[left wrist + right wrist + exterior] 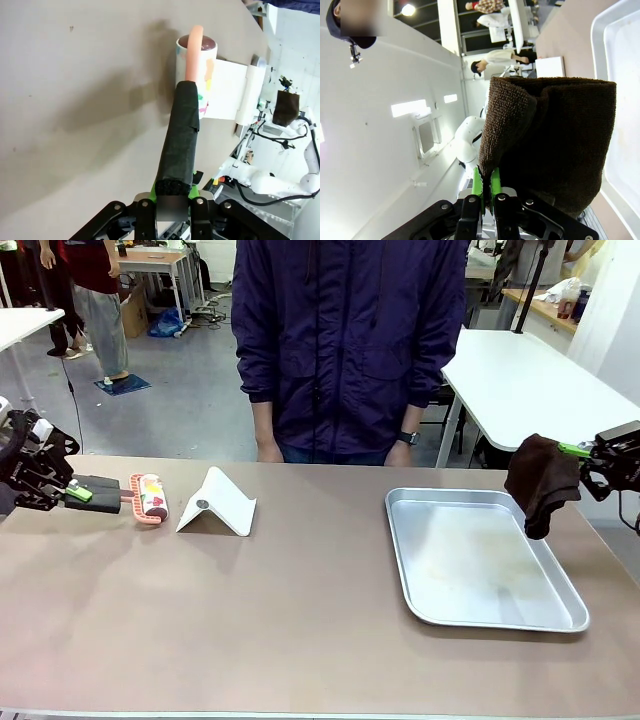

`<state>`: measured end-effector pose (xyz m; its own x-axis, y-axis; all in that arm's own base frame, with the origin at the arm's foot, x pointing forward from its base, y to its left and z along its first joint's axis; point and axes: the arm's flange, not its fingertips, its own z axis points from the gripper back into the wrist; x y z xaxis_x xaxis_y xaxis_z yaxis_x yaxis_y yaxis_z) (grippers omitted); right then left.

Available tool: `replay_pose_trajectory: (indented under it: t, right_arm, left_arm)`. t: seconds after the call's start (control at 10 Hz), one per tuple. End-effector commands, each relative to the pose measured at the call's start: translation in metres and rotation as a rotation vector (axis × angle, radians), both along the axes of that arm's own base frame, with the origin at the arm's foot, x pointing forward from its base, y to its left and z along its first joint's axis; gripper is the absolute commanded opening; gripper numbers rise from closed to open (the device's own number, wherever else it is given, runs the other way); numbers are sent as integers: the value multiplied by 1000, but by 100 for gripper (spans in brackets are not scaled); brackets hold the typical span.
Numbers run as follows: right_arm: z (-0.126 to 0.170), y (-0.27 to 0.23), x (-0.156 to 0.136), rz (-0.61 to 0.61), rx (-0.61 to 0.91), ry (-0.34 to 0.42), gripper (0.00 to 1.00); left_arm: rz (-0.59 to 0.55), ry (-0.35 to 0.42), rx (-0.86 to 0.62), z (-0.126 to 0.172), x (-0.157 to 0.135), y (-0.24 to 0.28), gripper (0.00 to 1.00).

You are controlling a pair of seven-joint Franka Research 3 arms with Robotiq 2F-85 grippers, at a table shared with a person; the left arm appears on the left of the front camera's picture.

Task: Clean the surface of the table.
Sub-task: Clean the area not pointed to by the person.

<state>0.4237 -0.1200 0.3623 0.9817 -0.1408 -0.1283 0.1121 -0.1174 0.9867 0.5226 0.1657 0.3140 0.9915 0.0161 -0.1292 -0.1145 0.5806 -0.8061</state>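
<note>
The table (300,610) has a brownish-tan top. At its far left, my left gripper (75,492) is shut on the black handle (98,490) of a lint roller (150,498), whose patterned roll lies on the tabletop. The left wrist view shows the handle (180,140) running from the gripper (172,192) up to the roll (197,65) on the table (75,100). At the far right, my right gripper (575,450) is shut on a dark brown cloth (540,483) that hangs above the tray's right side. The right wrist view has the cloth (555,140) pinched in the gripper (486,182).
A shiny metal tray (500,624) lies on the right half of the table. A white folded stand (215,505) sits just right of the roller. A person in a dark jacket (345,340) stands at the far edge, hands down by the table.
</note>
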Motion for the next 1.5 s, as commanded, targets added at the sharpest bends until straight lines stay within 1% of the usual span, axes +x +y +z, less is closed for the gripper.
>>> replay_pose_trajectory:
  t: [0.0, 0.1, 0.2, 0.3, 0.5, 0.6, 0.7, 0.8, 0.9, 1.0, 1.1, 1.2, 1.3, 1.4]
  right_arm:
    - [6, -1, 0, -1, 10, 11, 7]
    - [6, -1, 0, -1, 10, 11, 7]
    - [6, -1, 0, -1, 10, 11, 7]
    - [6, -1, 0, -1, 10, 11, 7]
    - [6, -1, 0, -1, 10, 11, 7]
    - [6, -1, 0, -1, 10, 11, 7]
    - [6, -1, 0, -1, 10, 11, 7]
    - [6, -1, 0, -1, 10, 11, 7]
    - [6, -1, 0, -1, 10, 11, 7]
    - [6, -1, 0, -1, 10, 11, 7]
    - [6, -1, 0, -1, 10, 11, 7]
    - [6, -1, 0, -1, 10, 11, 7]
    - [6, -1, 0, -1, 10, 11, 7]
    - [6, -1, 0, -1, 10, 11, 7]
  left_arm:
    - [-22, -30, -68, 21, -20, 6, 22]
    - [-46, -50, -126, 42, -31, 14, 22]
    - [-76, -53, -191, 65, -46, 28, 22]
    - [-87, -21, -248, 86, -66, 46, 22]
    - [-149, 51, -325, 105, -109, 84, 22]
    - [-152, 61, -365, 113, -135, 104, 22]
    - [-142, 12, -384, 121, -162, 124, 22]
    - [-133, -72, -409, 129, -192, 146, 22]
    - [-173, -130, -420, 129, -216, 159, 22]
    - [-203, -179, -429, 125, -235, 170, 22]
    - [-233, -197, -453, 118, -249, 178, 22]
    - [-221, -221, -484, 112, -259, 191, 22]
    - [-164, -164, -403, 80, -233, 132, 22]
    - [-164, -164, -403, 80, -233, 132, 22]
